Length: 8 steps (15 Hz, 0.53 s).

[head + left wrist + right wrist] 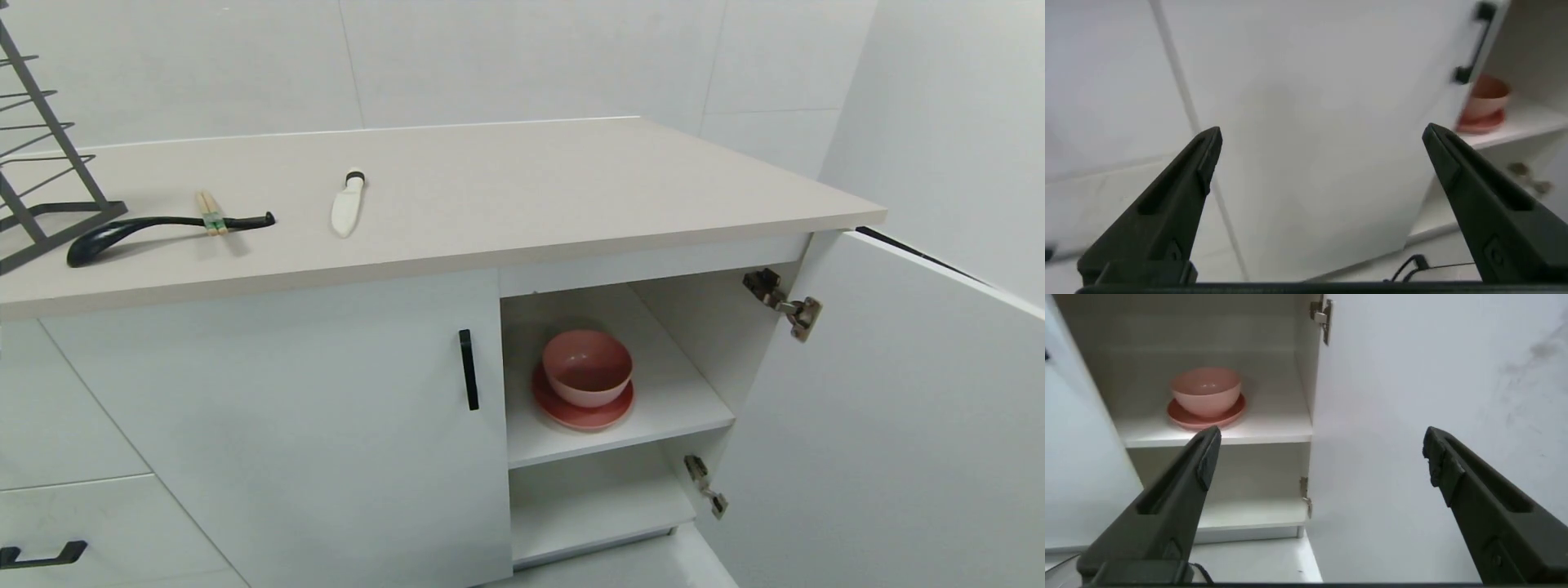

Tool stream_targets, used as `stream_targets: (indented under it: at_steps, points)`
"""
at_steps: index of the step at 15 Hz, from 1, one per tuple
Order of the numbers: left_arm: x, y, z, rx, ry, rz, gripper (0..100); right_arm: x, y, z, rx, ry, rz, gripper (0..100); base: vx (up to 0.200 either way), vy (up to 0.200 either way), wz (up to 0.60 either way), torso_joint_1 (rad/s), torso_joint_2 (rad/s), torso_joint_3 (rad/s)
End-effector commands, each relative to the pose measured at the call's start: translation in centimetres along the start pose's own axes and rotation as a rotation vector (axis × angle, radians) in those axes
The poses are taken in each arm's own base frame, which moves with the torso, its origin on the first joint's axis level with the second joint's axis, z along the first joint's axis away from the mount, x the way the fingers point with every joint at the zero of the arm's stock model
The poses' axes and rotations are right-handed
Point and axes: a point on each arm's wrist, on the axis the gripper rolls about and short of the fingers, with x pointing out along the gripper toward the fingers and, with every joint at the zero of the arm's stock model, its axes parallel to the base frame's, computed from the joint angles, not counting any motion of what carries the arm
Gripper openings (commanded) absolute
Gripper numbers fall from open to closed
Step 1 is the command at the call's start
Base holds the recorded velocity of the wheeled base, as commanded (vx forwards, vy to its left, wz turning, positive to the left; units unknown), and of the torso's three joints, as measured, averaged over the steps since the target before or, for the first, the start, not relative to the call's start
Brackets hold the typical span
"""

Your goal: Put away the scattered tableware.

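Note:
On the countertop (522, 188) lie a black ladle (155, 230), a pair of wooden chopsticks (211, 212) across its handle, and a white knife (349, 203). Inside the open cabinet, a pink bowl (587, 367) sits on a red plate (583, 410) on the upper shelf (653, 408); the bowl (1206, 390) and plate (1206, 416) also show in the right wrist view, and small in the left wrist view as the bowl (1487, 95). My left gripper (1321, 147) is open in front of the closed cabinet door. My right gripper (1321, 445) is open, facing the open cabinet.
The right cabinet door (898, 408) stands swung wide open, with hinges (784, 304) exposed. The left door (286, 425) is closed, with a black handle (469, 369). A dark metal rack (37, 163) stands at the counter's left end. A lower shelf (596, 506) sits beneath.

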Motion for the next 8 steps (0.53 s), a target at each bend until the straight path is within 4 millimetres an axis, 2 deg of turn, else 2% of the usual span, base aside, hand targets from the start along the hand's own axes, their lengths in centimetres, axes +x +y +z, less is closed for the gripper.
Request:
stream_targets:
  at_steps: [1, 4, 8]
  points:
    - [-0.94, 0.02, -0.99, -0.003, -0.031, 0.101, 100, -0.11, 0.02, 0.05, -0.003, -0.012, 0.004, 100, 0.000, 0.000, 0.00, 0.000, 0.00, 0.000]
    - [-0.94, 0.08, -1.07, 0.007, -0.022, 0.129, 100, -0.01, -0.04, -0.44, 0.004, 0.012, -0.029, 100, 0.000, 0.000, 0.00, 0.000, 0.00, 0.000]
    - [-0.98, 0.25, -0.91, 0.102, -0.025, 0.203, 100, -0.03, -0.14, -0.52, 0.057, 0.024, -0.078, 100, 0.000, 0.000, 0.00, 0.000, 0.00, 0.000]
